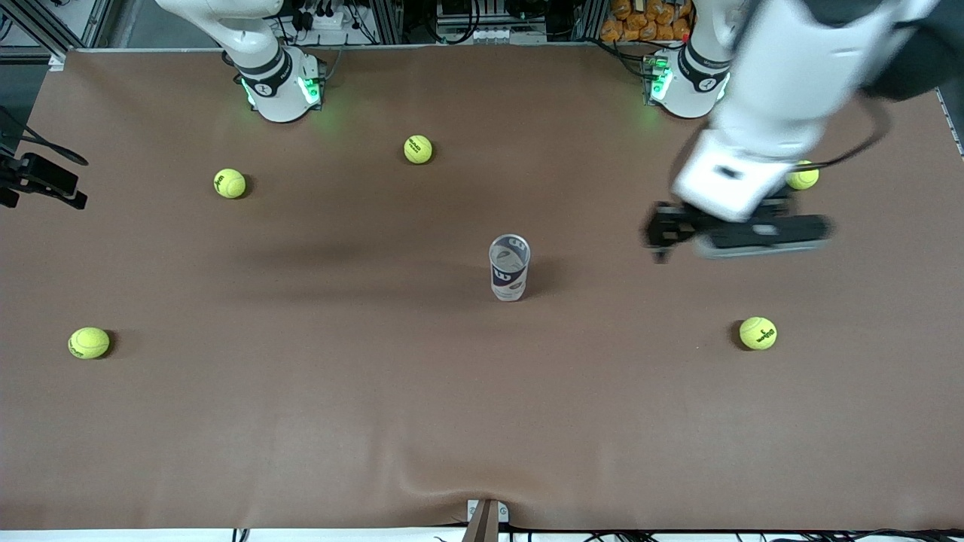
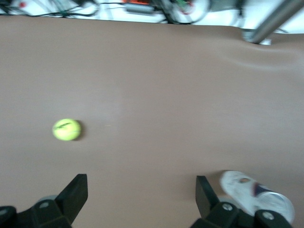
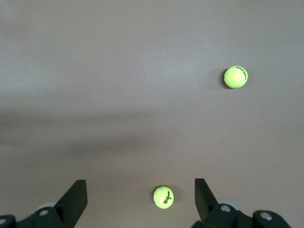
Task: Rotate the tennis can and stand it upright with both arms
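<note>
The tennis can (image 1: 510, 267) stands upright near the middle of the table, clear with a white and dark-blue label and its silver rim on top. My left gripper (image 1: 663, 235) is in the air over bare table, beside the can toward the left arm's end, and looks blurred. In the left wrist view it (image 2: 141, 184) is open and empty, with the can (image 2: 256, 195) just outside one finger. My right gripper (image 3: 140, 186) is open and empty, high over the table. It is at the far left edge of the front view, where its fingers and that arm's base (image 1: 280, 83) show.
Several yellow-green tennis balls lie about the brown table: one (image 1: 758, 333) toward the left arm's end, one (image 1: 803, 178) partly under the left arm, others (image 1: 418, 149) (image 1: 230, 183) (image 1: 89, 342). Two balls (image 3: 163, 196) (image 3: 236, 76) show below the right gripper. The black thing at the table's left edge in the front view is my right gripper.
</note>
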`<control>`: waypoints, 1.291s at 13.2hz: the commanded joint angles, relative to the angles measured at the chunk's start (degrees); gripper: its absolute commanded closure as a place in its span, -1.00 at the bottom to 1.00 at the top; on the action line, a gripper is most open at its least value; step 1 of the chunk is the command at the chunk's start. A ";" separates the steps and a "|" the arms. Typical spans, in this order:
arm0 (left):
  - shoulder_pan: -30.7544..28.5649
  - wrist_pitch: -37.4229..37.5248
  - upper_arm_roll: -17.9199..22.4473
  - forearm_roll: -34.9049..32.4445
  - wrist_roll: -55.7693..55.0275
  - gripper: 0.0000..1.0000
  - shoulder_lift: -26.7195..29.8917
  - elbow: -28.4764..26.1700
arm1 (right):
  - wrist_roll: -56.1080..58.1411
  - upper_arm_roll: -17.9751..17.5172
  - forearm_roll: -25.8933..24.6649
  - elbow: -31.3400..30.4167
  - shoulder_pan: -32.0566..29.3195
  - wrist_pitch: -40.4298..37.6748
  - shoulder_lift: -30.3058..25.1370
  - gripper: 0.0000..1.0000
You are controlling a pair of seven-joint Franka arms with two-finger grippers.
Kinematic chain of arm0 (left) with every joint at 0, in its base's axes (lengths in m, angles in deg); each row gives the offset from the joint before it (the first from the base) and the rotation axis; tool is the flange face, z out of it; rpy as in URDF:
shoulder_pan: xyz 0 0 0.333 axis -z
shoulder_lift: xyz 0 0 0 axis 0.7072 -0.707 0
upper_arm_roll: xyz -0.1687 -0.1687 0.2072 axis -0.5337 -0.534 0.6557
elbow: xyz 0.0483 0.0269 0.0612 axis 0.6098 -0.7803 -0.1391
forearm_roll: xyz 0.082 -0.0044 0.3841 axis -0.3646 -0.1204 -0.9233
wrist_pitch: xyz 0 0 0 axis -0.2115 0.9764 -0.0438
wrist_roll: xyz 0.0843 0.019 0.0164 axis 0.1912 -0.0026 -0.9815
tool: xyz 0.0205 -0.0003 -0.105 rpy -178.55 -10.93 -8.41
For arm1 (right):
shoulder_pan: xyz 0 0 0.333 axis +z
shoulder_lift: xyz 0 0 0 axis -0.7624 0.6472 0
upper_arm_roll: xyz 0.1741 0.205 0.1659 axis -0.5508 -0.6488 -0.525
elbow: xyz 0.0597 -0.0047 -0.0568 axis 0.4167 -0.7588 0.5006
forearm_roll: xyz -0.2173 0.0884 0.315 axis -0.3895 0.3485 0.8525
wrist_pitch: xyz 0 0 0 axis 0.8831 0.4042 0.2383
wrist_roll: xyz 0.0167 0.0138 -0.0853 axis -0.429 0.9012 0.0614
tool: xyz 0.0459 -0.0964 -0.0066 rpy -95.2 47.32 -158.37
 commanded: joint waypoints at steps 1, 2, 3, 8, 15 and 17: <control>-5.98 3.17 -0.81 0.43 5.71 -1.00 2.58 -1.87 | -0.98 0.02 0.40 -0.11 0.31 -0.30 -0.45 -1.00; -7.74 4.31 -0.82 1.22 7.12 -1.00 2.85 -1.87 | -0.98 0.02 0.40 -0.11 0.31 -0.21 -0.45 -1.00; -9.07 5.89 -0.73 1.57 8.61 -1.00 3.20 -1.87 | -0.98 0.02 0.40 -0.11 0.31 -0.21 -0.45 -1.00; -15.14 7.39 -0.73 2.62 16.08 -1.00 4.00 -1.78 | -0.98 0.02 0.40 -0.11 0.31 -0.21 -0.45 -1.00; -18.65 12.14 2.52 7.46 25.93 -1.00 6.72 -3.01 | -0.98 0.02 0.49 -0.11 0.40 -0.04 -0.36 -1.00; -19.19 13.63 2.61 7.64 26.82 -1.00 8.21 -3.80 | -0.98 0.02 0.49 -0.11 0.31 -0.03 -0.36 -1.00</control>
